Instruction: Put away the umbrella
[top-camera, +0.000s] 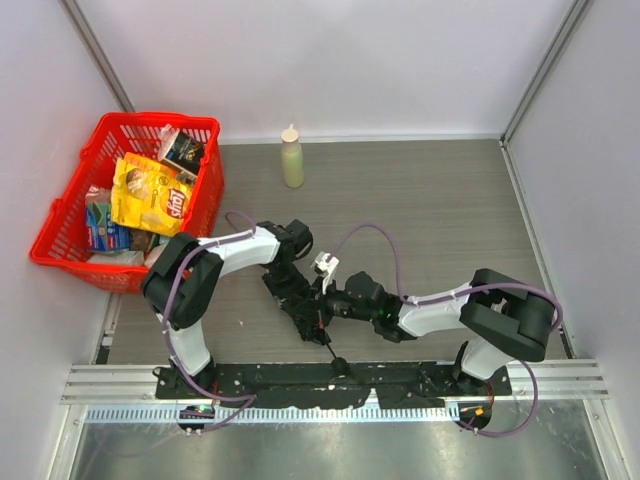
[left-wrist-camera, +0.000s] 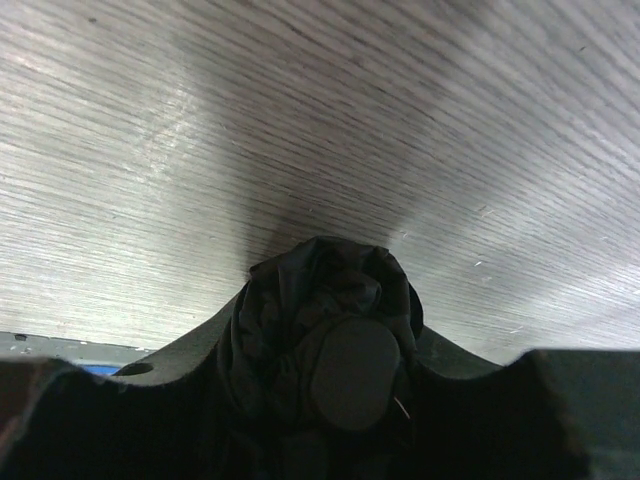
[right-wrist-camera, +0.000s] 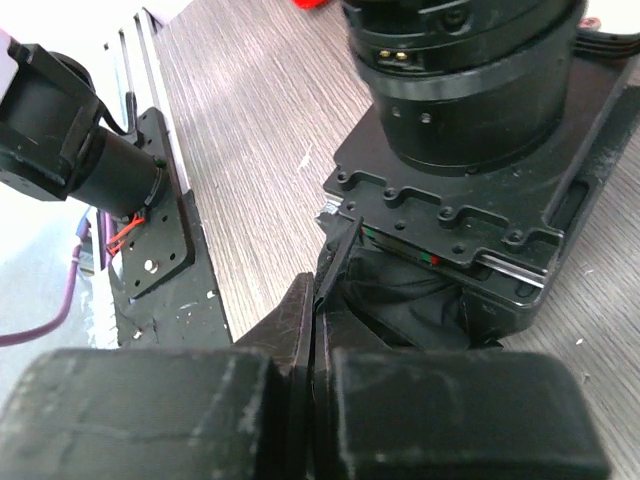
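**Item:** black fabric compact umbrella (left-wrist-camera: 318, 300). Lies mid-table on grey wood-grain table (top-camera: 430, 200), between the two arms and near their bases. Bunched canopy folds under the wrists. Thin black shaft (top-camera: 326, 343) runs toward the near edge and ends in small black handle (top-camera: 338, 366), just beside the black mounting rail.

**Left gripper** (left-wrist-camera: 320, 425): partly open, fingers (left-wrist-camera: 70, 420) spread either side of the crumpled fabric bundle and clamped on it. Rounded black end cap faces the wrist camera.

**Right gripper** (right-wrist-camera: 313, 335): fully closed, finger pads pressed flat together. Thin black strip of the umbrella rises from the seam between them; strap or rib, cannot tell. Sits directly against the left wrist housing, black fabric showing beneath.

**Also on table:**
- red plastic mesh basket (top-camera: 205, 185), far left corner, filled with snack packets, yellow crisp bag (top-camera: 150, 195) on top.
- pale yellow-green squeeze bottle (top-camera: 291, 160) with white nozzle, upright by the back wall, well apart from the umbrella.
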